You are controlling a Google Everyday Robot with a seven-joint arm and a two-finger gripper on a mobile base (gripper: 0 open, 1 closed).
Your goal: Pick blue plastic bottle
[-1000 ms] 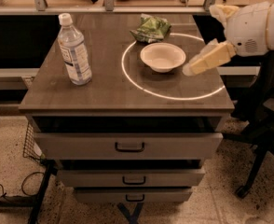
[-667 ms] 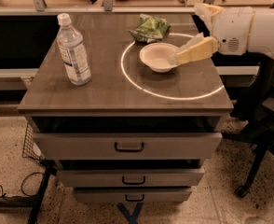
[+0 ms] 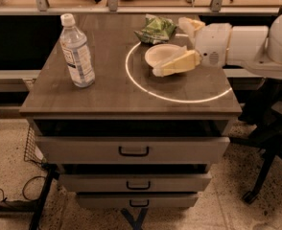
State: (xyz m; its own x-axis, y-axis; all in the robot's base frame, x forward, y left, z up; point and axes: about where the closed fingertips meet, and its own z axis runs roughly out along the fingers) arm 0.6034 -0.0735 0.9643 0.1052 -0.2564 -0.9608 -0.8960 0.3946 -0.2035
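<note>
The blue plastic bottle [image 3: 77,51], clear and pale bluish with a white cap and white label, stands upright at the left side of the brown cabinet top [image 3: 112,97]. My gripper [image 3: 168,47] is on a white arm that reaches in from the right. It hovers over the cream bowl [image 3: 161,54], well to the right of the bottle. Its two cream fingers are spread apart and hold nothing. One finger [image 3: 177,64] crosses the bowl's front rim.
A green foil snack bag [image 3: 155,29] lies behind the bowl. A bright ring [image 3: 131,78] is marked on the top around the bowl. The cabinet has three drawers [image 3: 134,150]. An office chair [image 3: 270,143] stands at the right, and a wire basket [image 3: 33,147] at the lower left.
The arm has moved left across the cabinet top, from the right edge to above the bowl. The bottle, bowl and bag have not moved.
</note>
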